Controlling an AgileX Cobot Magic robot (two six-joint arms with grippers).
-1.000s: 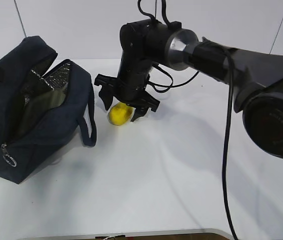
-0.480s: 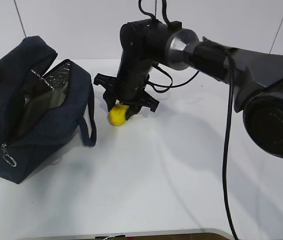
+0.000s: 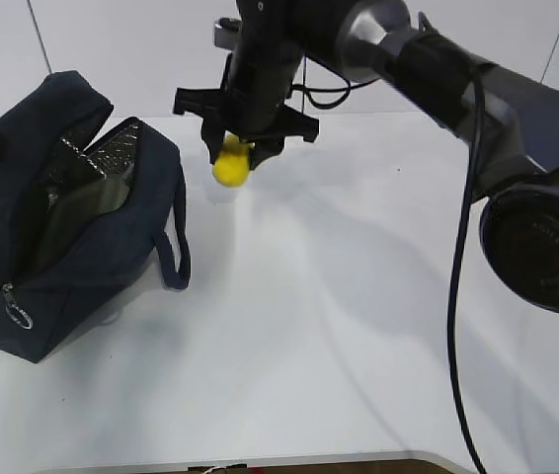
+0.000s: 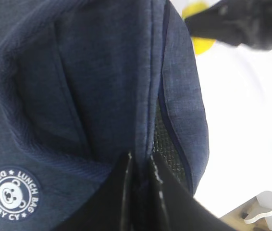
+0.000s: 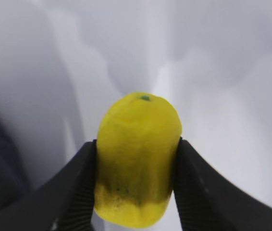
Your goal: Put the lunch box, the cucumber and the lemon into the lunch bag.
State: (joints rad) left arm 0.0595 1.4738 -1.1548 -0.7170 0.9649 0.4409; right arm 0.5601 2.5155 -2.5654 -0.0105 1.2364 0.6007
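My right claw (image 5: 135, 190) is clenched on the small bright yellow, blocky oval lemon (image 5: 137, 159), one black ribbed pad on each flank, the fruit's long axis running out past my fingertips with its tiny green stem mark at the far end. The lemon hangs clear of the white surface (image 3: 359, 326), lifted above its far middle part.

What the coming move turns on, as I judge it: the boxy dark navy fabric lunch bag (image 3: 72, 227) lies to the left of my right claw in the exterior view, near the surface's left edge, with its unzipped mouth and silver foil lining (image 3: 112, 158) tilted up toward the lemon. The lemon is near the bag's right rim but still apart from it, so I must carry it leftward over that rim and then lower it. My right arm is the one that has it; nothing stands between.

My left claw (image 4: 141, 192) is clamped on a fold of the bag's navy cloth near the mesh-lined opening, holding the mouth apart.

The surface is bare and white. I see neither cucumber nor lunch box on it; whether they are inside the bag I cannot tell.
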